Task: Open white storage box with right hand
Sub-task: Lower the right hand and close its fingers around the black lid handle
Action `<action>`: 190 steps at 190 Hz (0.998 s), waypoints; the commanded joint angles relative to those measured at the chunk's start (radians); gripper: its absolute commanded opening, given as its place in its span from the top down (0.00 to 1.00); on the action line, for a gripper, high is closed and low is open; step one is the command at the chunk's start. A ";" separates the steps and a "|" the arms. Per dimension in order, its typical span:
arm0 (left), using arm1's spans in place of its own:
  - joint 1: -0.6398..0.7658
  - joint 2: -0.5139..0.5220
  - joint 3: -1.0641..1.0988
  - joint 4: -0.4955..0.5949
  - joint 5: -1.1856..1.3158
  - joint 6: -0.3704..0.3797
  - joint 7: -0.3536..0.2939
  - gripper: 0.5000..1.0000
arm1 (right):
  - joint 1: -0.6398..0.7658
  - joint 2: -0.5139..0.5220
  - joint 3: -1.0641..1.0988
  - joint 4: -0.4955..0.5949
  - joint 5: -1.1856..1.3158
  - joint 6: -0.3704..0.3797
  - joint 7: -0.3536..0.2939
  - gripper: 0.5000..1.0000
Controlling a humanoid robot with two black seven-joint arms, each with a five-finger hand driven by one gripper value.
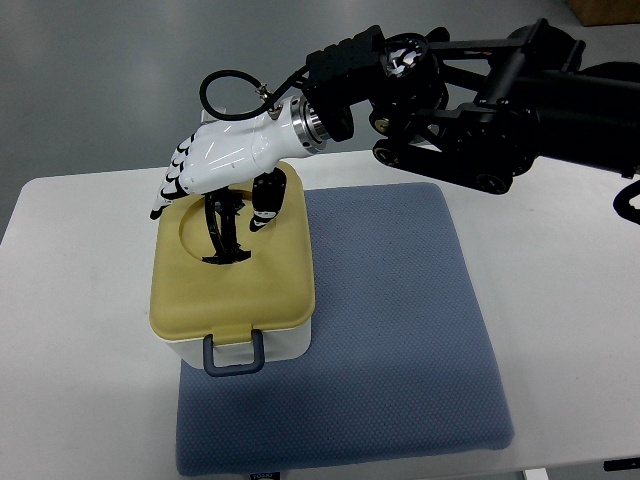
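The white storage box [280, 345] stands on the left part of a blue-grey mat, closed by a tan lid [270, 290]. A blue-grey latch [235, 357] hangs at its near edge. A black handle [228, 238] stands upright out of the lid's round recess, and its top is hidden under the palm. My right hand [225, 190], white with black fingertips, reaches in from the upper right and hovers over the back of the lid. Its fingers [172, 188] curl down to the left and its thumb [265, 205] points down on the right, open around the raised handle.
The blue-grey mat [400, 320] lies on a white table [70, 300] and reaches almost to the near edge. My black right forearm [480, 100] spans the upper right above the table's far edge. Grey floor lies beyond.
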 commanded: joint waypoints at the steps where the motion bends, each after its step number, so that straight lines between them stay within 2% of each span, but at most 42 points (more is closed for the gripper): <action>1: 0.000 0.000 0.000 0.000 0.000 0.000 0.000 0.00 | 0.000 0.000 0.000 0.000 -0.001 0.000 0.001 0.23; 29: 0.000 0.000 0.000 0.000 0.000 -0.001 0.000 0.00 | 0.000 0.008 0.000 0.000 -0.003 0.001 0.003 0.32; 76: 0.000 0.000 0.000 0.000 0.000 0.000 0.000 0.00 | -0.008 0.008 0.000 0.000 -0.004 0.001 0.004 0.37; 109: 0.000 0.000 0.000 0.000 0.000 0.000 0.000 0.00 | -0.009 0.008 0.000 0.000 -0.018 0.001 0.003 0.51; 127: 0.000 0.000 0.000 0.000 0.000 0.000 0.000 0.00 | -0.009 0.008 0.000 0.000 -0.018 0.000 0.003 0.55; 138: 0.000 0.000 0.000 0.000 0.000 0.000 0.000 0.00 | -0.009 0.008 0.000 0.000 -0.018 0.001 0.003 0.62; 148: 0.000 0.000 0.000 0.000 0.000 0.000 0.000 0.00 | -0.009 0.008 0.000 0.000 -0.020 0.001 0.003 0.64; 169: 0.000 0.000 0.000 0.000 0.000 0.000 0.000 0.00 | -0.009 0.008 0.000 0.000 -0.018 0.001 0.004 0.75; 190: 0.000 0.000 0.000 0.000 0.000 0.000 0.000 0.00 | -0.017 0.008 0.000 0.000 -0.018 0.001 0.003 0.79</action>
